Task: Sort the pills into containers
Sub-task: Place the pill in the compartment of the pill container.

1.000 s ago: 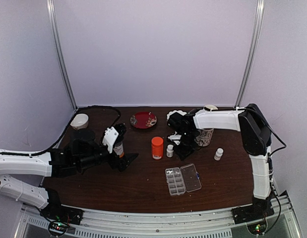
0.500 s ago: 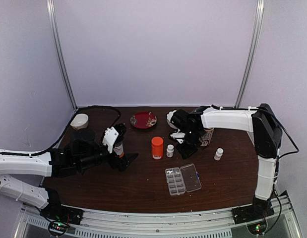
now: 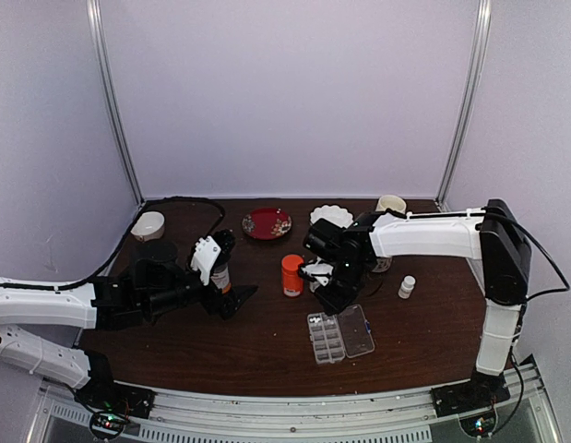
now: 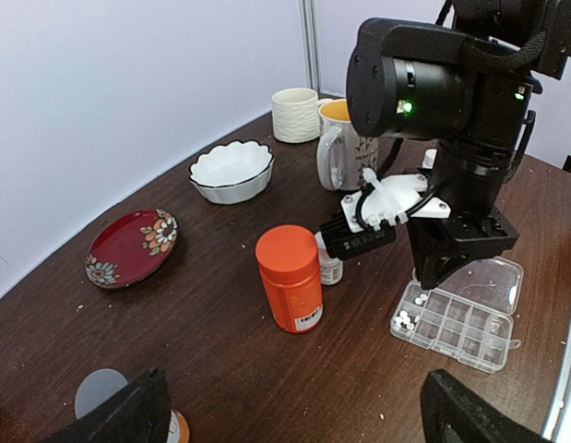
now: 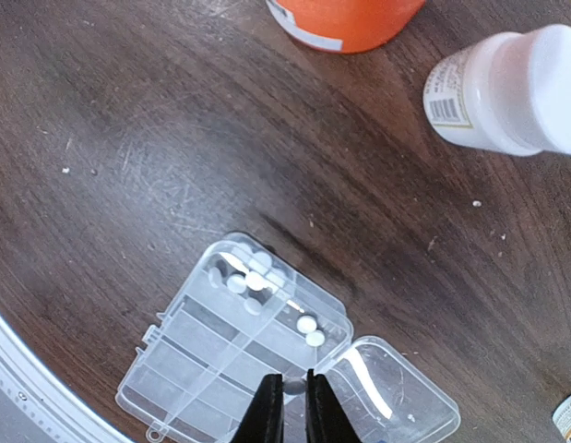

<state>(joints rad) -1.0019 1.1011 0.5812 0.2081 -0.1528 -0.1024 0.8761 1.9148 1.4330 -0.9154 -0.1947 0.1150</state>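
The clear pill box (image 5: 188, 360) lies open, its lid (image 5: 400, 392) folded out flat beside it. Several pills (image 5: 248, 277) fill a corner container and two more pills (image 5: 310, 330) lie in the one beside it. My right gripper (image 5: 290, 392) hangs just above the box by the hinge, shut on one small whitish pill (image 5: 293, 386). In the top view it (image 3: 333, 300) hovers over the far end of the box (image 3: 327, 338). My left gripper (image 3: 231, 272) is wide open at the left, holding nothing; a grey-capped bottle (image 4: 101, 406) stands by one finger.
An orange bottle (image 4: 290, 277) and a small white bottle (image 4: 330, 268) stand just beyond the box. Another white bottle (image 3: 407, 287) is to the right. A red plate (image 3: 267, 222), white bowl (image 3: 332, 215), two mugs (image 4: 345, 143) and a cup (image 3: 148, 225) sit along the back.
My right arm has swung from beside the mug toward the near left and now hangs over the pill box. The left arm has not moved.
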